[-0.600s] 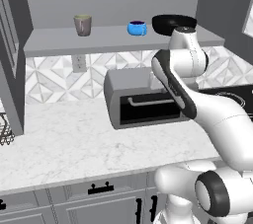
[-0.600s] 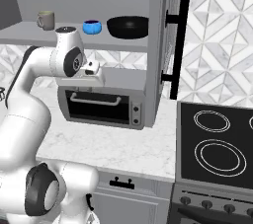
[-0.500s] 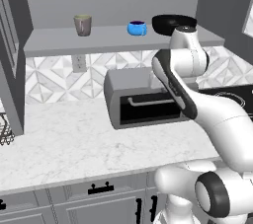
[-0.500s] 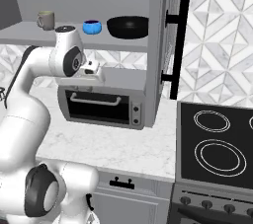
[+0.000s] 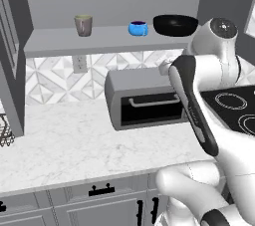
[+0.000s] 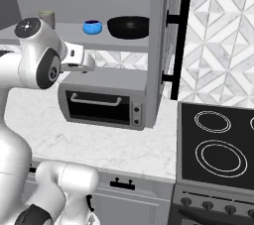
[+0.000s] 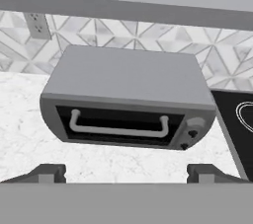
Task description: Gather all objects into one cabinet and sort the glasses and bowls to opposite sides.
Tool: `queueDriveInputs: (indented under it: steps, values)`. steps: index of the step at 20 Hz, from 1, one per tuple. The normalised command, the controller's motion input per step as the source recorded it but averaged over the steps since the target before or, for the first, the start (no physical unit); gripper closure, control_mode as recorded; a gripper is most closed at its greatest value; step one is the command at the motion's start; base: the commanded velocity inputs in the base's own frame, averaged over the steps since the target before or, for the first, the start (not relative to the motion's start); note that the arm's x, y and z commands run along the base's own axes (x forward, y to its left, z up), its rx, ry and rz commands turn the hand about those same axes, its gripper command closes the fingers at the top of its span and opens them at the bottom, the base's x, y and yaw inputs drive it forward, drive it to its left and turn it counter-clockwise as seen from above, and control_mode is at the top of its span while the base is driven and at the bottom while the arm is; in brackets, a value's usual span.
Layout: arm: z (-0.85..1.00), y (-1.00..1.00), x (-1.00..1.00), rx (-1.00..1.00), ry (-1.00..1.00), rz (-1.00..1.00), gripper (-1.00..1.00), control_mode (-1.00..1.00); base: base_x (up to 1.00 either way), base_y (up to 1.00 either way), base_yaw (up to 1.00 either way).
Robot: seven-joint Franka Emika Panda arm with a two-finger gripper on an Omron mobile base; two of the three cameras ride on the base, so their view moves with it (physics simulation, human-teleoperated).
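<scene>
The wide grey wall cabinet [image 5: 109, 38] stands open, its long shelf carrying three items: a grey-beige handled mug [image 5: 83, 25] toward the left, a small bright blue bowl [image 5: 138, 28] near the middle, and a wide shallow black bowl [image 5: 175, 25] just to the right of the blue one. The two bowls sit close together, the mug well apart from them. The cabinet's right door [image 6: 168, 35], with its long black bar handle [image 6: 179, 45], is swung outward. Below the shelf, a grey toaster oven [image 7: 128, 99] with a pale bar handle rests on the white marbled counter [image 5: 64, 145]. The claw [image 7: 126, 172] hangs above and in front of the oven, jaws spread wide and holding nothing. A black glass cooktop [image 6: 218, 144] lies to the right of the counter.
</scene>
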Motion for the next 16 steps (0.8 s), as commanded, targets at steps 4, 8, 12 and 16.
queueDriveInputs:
  steps: [4,8,12,16]
  values:
    - [0.19,-0.08,-0.72,0.00,-0.22,0.00,-1.00,-1.00,0.00,0.00,0.00]
    - [0.00,-0.05,-0.23,0.00,-0.01,0.00,-1.00,1.00,0.00,0.00,0.00]
    - [0.00,0.00,0.00,0.00,0.00,0.00,-1.00,1.00,-0.34,-0.09,0.00]
    - [0.00,0.00,0.00,0.00,0.00,0.00,-1.00,1.00,-1.00,-0.51,-0.11]
